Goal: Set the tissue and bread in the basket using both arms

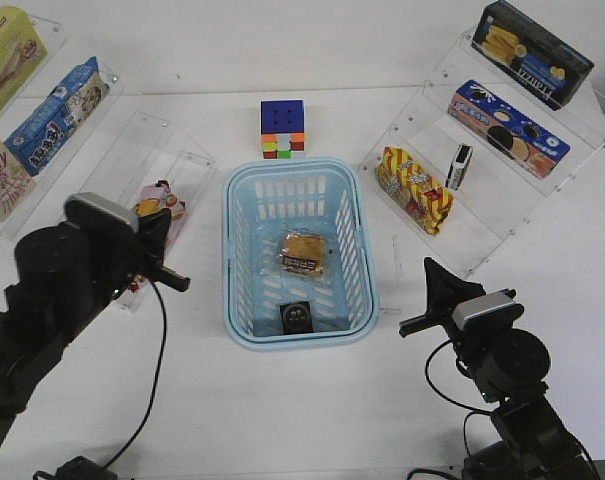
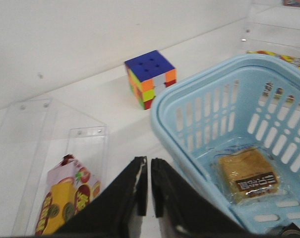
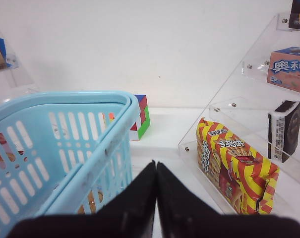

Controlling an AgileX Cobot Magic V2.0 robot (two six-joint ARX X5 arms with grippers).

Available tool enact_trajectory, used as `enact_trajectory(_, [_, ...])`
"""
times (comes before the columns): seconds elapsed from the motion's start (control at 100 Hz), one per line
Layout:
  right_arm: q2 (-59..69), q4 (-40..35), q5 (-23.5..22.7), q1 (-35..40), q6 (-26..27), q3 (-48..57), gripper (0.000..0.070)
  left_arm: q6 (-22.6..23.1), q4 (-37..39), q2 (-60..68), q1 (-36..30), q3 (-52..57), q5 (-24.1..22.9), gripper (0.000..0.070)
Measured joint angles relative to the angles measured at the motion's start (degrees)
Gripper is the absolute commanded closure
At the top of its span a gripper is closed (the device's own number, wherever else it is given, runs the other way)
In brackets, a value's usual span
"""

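Observation:
The light blue basket (image 1: 292, 170) stands in the middle of the table. The bread (image 1: 305, 254), a golden-brown bun in clear wrap with a dark label, lies on its floor. The tissue (image 1: 298, 317), a black pack with a pale grey mark, lies in the basket's near end. My left gripper (image 1: 162, 222) is left of the basket, its jaws nearly together and empty. My right gripper (image 1: 430, 266) is right of the basket, shut and empty. The left wrist view shows the left gripper (image 2: 149, 161), the basket rim (image 2: 189, 94) and the bread (image 2: 249, 174). The right wrist view shows the right gripper (image 3: 155, 163) beside the basket wall (image 3: 65, 96).
A Rubik's cube (image 1: 283, 129) sits behind the basket. Clear stepped shelves stand left and right with snack boxes. A red-and-yellow snack bag (image 1: 414, 190) and a narrow black pack with a white stripe (image 1: 462, 166) are on the right shelf. A colourful snack bag (image 1: 162, 212) is by my left gripper.

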Motion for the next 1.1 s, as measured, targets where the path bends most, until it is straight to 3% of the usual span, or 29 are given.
enact_trajectory(0.12, [0.00, 0.31, 0.00, 0.00, 0.00, 0.00, 0.0698, -1.90, 4.22, -8.31, 2.08, -9.05, -1.29, 0.0700])
enact_trajectory(0.32, [0.00, 0.52, 0.00, 0.00, 0.00, 0.00, 0.0699, -2.99, 24.28, -23.82, 3.85, -35.36, -1.42, 0.0699])
enact_trajectory(0.4, [0.00, 0.52, -0.02, 0.00, 0.00, 0.00, 0.0699, -3.17, 27.96, -27.34, 3.85, -42.18, -1.42, 0.0699])
enact_trajectory(0.56, [0.00, 0.59, 0.00, 0.00, 0.00, 0.00, 0.0699, -3.19, 23.96, -30.38, 3.85, -43.15, -1.40, 0.0699])
enact_trajectory(0.89, [0.00, 0.61, 0.00, 0.00, 0.00, 0.00, 0.0698, -3.06, 23.98, -35.95, 3.85, -42.71, -1.40, 0.0699])
enact_trajectory(1.1, [0.00, 0.63, 0.00, 0.00, 0.00, 0.00, 0.0699, -3.08, 29.70, -41.70, 7.61, -47.12, -1.38, 0.0699])
